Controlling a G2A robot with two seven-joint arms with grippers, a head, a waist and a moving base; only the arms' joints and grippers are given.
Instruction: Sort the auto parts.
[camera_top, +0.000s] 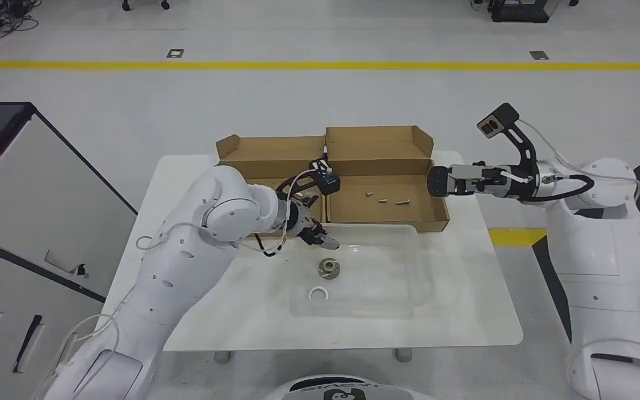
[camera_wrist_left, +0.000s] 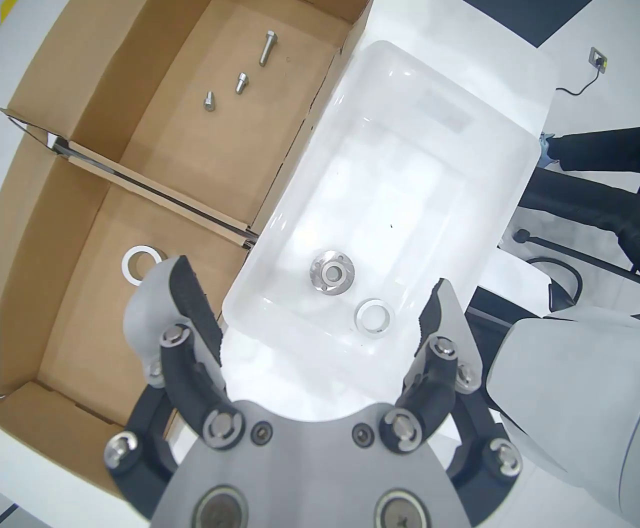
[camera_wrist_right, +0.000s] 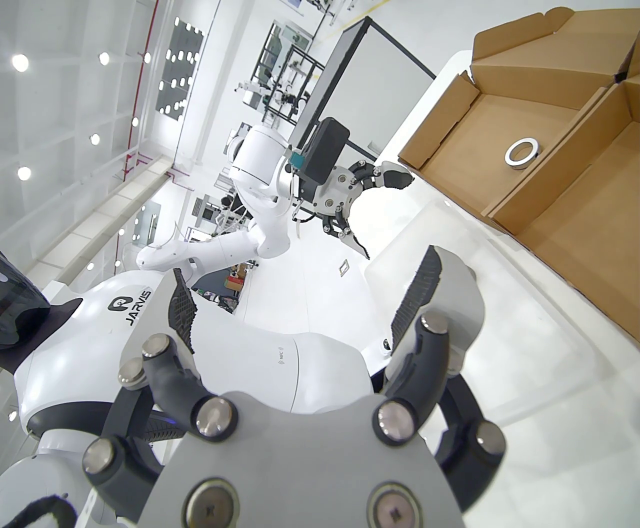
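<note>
A clear plastic bin (camera_top: 400, 240) (camera_wrist_left: 450, 150) holds a round metal flange (camera_top: 327, 267) (camera_wrist_left: 331, 273) and a flat metal ring (camera_top: 318, 293) (camera_wrist_left: 374, 318). Behind it stand two cardboard boxes. The left box (camera_top: 262, 160) (camera_wrist_left: 65, 280) holds one metal ring (camera_wrist_left: 141, 263) (camera_wrist_right: 522, 151). The right box (camera_top: 385, 160) (camera_wrist_left: 165, 65) holds three bolts (camera_top: 388, 197) (camera_wrist_left: 240, 82). My left gripper (camera_top: 318, 236) (camera_wrist_left: 310, 305) is open above the bin's left end, near the flange. My right gripper (camera_top: 436, 182) (camera_wrist_right: 307, 295) is open and empty, at the right box's right edge.
The white table (camera_top: 470, 310) carries the bin and boxes, with bare surface at the right and along the front. A dark panel (camera_top: 45, 200) stands to the left of the table. The left arm's gripper (camera_wrist_right: 372, 200) appears far off in the right wrist view.
</note>
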